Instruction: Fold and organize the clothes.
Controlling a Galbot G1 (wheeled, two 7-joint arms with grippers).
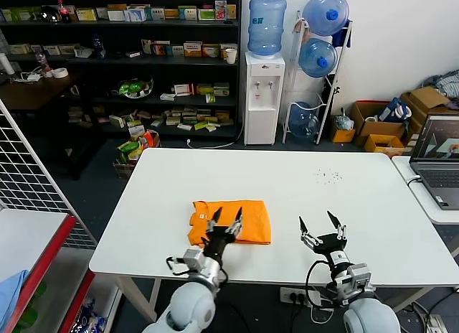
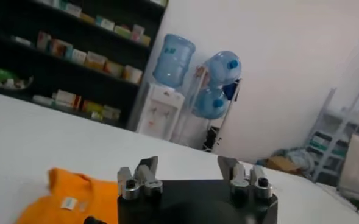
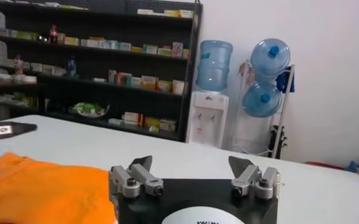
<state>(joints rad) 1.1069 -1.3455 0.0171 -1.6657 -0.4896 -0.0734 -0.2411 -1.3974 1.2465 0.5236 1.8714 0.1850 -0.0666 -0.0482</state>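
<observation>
The orange T-shirt (image 1: 233, 219) lies folded into a flat rectangle near the front of the white table (image 1: 301, 197), its collar and label at the left end. No lettering shows. My left gripper (image 1: 227, 218) is open and empty, raised above the shirt's front edge. My right gripper (image 1: 320, 223) is open and empty, raised over bare table to the right of the shirt. The shirt shows in the left wrist view (image 2: 69, 198) beside the open left gripper (image 2: 188, 165), and in the right wrist view (image 3: 42, 189) beside the open right gripper (image 3: 191, 164).
A laptop (image 1: 437, 161) sits on a side table at the far right. A wire rack and red-edged shelf (image 1: 36, 232) with a light blue cloth (image 1: 8, 293) stand at the left. Dark specks (image 1: 328, 176) lie on the table. A water dispenser (image 1: 263, 96) and shelves stand behind.
</observation>
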